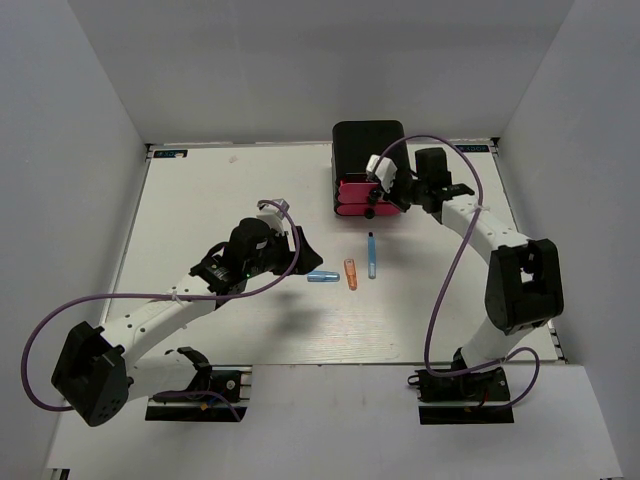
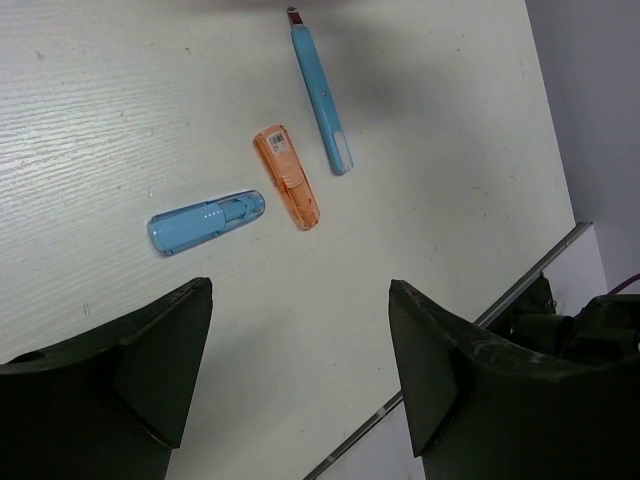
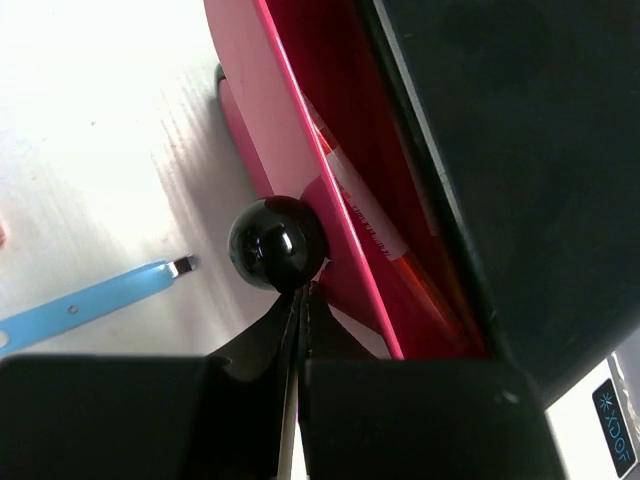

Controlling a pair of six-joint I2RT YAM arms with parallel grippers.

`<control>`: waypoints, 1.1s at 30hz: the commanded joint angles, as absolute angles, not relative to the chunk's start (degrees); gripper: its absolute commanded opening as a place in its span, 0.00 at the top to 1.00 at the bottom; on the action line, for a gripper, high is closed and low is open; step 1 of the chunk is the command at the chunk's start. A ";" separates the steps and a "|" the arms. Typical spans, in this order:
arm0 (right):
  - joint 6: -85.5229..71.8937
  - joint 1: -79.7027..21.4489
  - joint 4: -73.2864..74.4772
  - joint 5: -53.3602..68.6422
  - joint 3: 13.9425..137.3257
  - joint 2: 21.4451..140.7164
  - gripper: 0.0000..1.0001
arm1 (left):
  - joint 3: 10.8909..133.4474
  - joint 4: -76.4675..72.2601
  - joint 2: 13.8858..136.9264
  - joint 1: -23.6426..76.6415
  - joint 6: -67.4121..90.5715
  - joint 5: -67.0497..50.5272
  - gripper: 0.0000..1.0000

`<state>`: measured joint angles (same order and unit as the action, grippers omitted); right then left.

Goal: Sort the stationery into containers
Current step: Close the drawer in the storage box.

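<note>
Already a thin red stick (image 3: 365, 215) lies in the pink plastic drawer (image 3: 275, 110), just ahead of clenched right claw (image 3: 300, 297). Three blue and orange pieces (image 2: 287, 176) remain before the released left claw (image 2: 300, 290).

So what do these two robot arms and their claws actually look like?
The left arm and right arm match: white tubular links between chunky black joints, each trailing a looping purple cable. The left gripper has two broad, dark wedge-shaped fingers. The right gripper is black too.
</note>
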<state>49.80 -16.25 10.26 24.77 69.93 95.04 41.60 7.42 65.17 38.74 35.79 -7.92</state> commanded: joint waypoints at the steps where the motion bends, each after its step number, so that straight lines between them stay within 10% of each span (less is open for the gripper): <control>1: 46.76 -17.05 5.71 21.71 74.43 96.50 1.00 | 42.19 7.82 63.63 38.94 35.33 -7.38 0.19; 25: 44.30 -17.66 4.22 19.42 70.86 95.28 0.93 | 43.33 9.40 63.63 38.94 35.86 -4.48 0.14; 29: 39.66 -17.40 4.66 21.88 66.01 91.50 0.84 | 42.19 9.40 62.40 38.94 36.39 -3.96 0.14; 33: 29.73 -17.40 1.96 23.73 60.66 88.78 0.45 | 41.57 8.88 62.40 38.94 36.91 -3.96 0.14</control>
<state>37.69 -17.37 5.58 20.86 63.26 92.40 41.63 9.06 64.29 38.74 36.36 -4.86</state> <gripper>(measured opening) 0.466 0.858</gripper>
